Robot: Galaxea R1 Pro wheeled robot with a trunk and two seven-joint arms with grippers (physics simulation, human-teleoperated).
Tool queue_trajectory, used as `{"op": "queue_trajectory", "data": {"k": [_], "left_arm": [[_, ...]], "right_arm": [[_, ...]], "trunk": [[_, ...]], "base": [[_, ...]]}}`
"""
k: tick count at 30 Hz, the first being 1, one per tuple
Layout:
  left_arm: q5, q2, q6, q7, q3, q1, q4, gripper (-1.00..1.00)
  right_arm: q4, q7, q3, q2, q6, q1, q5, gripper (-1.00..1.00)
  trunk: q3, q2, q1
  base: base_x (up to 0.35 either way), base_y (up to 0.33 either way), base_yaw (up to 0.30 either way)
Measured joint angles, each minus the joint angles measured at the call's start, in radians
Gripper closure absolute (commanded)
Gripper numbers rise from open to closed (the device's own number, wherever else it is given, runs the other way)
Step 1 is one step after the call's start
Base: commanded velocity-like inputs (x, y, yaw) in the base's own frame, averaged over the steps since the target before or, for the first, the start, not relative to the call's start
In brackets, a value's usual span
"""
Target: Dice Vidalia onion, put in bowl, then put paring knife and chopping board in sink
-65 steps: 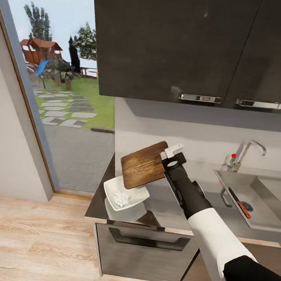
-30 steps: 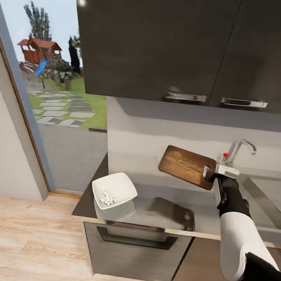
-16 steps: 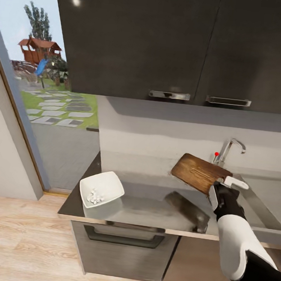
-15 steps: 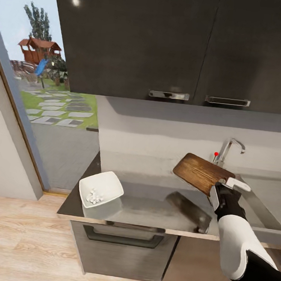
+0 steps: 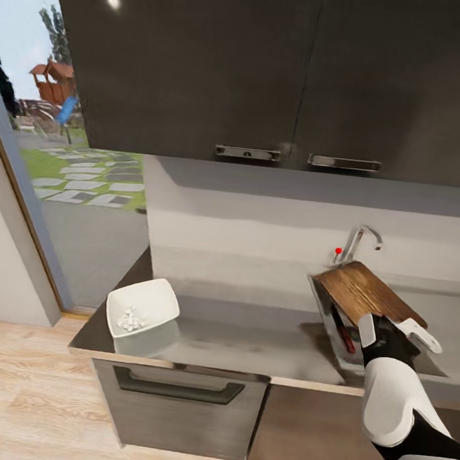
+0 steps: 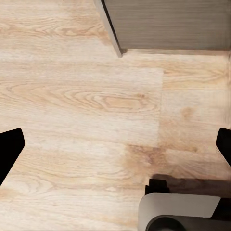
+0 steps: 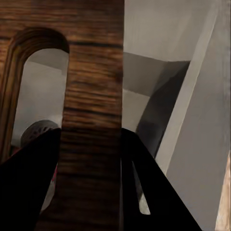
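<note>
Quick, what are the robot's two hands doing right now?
Left tool: open, holding nothing.
Right tool: shut on the chopping board, above the sink.

No lettering, label, brand mark, number or sign can be read anywhere in these views: the dark wall cabinets above the countertop carry plain doors, and the chopping board over the sink shows only wood grain.
</note>
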Motion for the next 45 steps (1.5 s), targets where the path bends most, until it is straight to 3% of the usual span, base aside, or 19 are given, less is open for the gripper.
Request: {"op": "queue_trajectory", "data": {"k": [6,9,13,16,19,24,36,42,45], "left_arm": [[0.000,0.001,-0.001,0.002,0.000,0.000,0.000,-1.00],[0.000,0.002,-0.001,0.002,0.000,0.000,0.000,-1.00],[0.001,0.002,-0.001,0.002,0.000,0.000,0.000,-1.00],[0.001,0.002,-0.001,0.002,0.001,0.000,0.000,-1.00],[0.001,0.001,-0.002,0.003,0.001,0.000,-0.001,-1.00],[0.001,0.001,-0.002,0.005,0.001,0.000,-0.001,-1.00],[0.001,0.001,-0.001,0.005,0.002,0.000,0.000,-1.00],[0.001,0.002,0.003,0.007,0.002,0.000,0.000,-1.00],[0.001,0.003,0.071,0.005,0.001,0.000,0.002,-1.00]], "right_arm": [[0.014,-0.040,0.001,0.016,-0.030,0.000,-0.007,1.00],[0.014,-0.117,-0.004,0.018,-0.028,0.000,-0.011,1.00],[0.015,-0.224,-0.006,0.012,-0.024,0.000,-0.140,1.00],[0.015,-0.268,-0.002,0.009,-0.022,-0.001,-0.190,1.00],[0.016,-0.276,0.007,0.010,-0.008,-0.007,-0.201,1.00],[0.017,-0.278,0.024,0.011,0.077,-0.012,-0.202,1.00],[0.012,-0.284,0.022,0.018,0.082,-0.013,-0.204,1.00],[0.012,-0.310,0.022,0.017,0.082,-0.013,-0.276,1.00],[0.011,-0.312,0.020,0.011,0.083,-0.013,-0.282,1.00]], "trunk": [[0.000,0.000,0.000],[0.000,0.000,0.000],[0.000,0.000,0.000],[0.000,0.000,0.000],[0.000,0.000,0.000],[0.000,0.000,0.000],[0.000,0.000,0.000],[0.000,0.000,0.000],[0.000,0.000,0.000]], "base": [[0.000,-0.047,0.000],[0.000,-0.002,0.000],[0.000,0.000,0.000],[0.000,0.000,0.000],[0.000,0.000,0.000],[0.000,0.000,0.000],[0.101,0.008,0.000],[0.187,0.033,0.000],[0.019,0.002,0.000]]}}
